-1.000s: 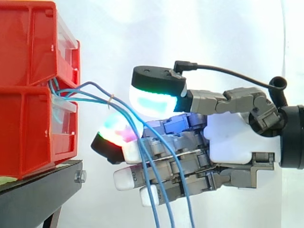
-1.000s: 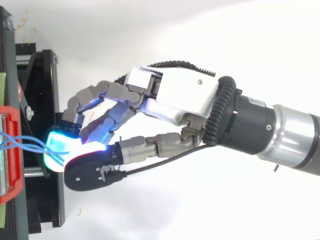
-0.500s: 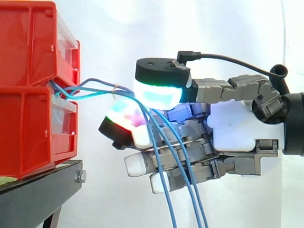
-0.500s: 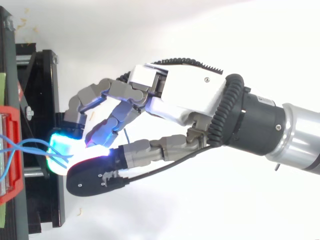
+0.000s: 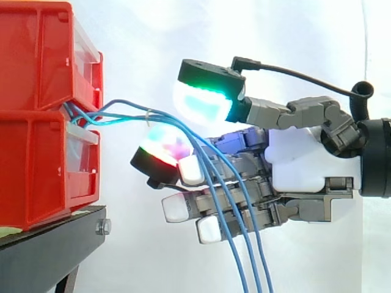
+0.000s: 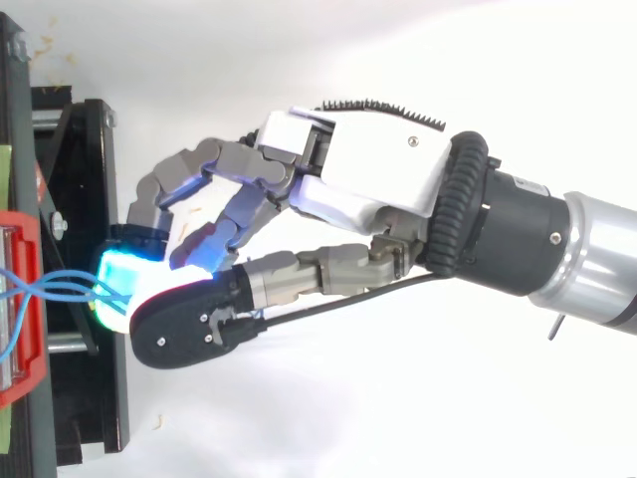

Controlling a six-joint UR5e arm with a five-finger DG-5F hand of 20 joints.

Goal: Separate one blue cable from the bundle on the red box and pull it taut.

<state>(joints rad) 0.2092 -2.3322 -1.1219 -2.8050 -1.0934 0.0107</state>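
The blue cables [image 5: 148, 115] leave the red boxes [image 5: 36, 165] as one tied bundle and droop slack across my robot hand [image 5: 305, 165]. None is separated or taut yet. I cannot tell whether my robot hand grips any.

The blue cables [image 5: 148, 115] run off the side view at 6 o'clock. The red bins [image 5: 30, 67] are cut at 9 o'clock. From above, the hand [image 6: 368, 179] covers the cables' run.

Red bins [image 5: 36, 110] walling the left, blue cables [image 5: 148, 115] strung across the gap, open room above.
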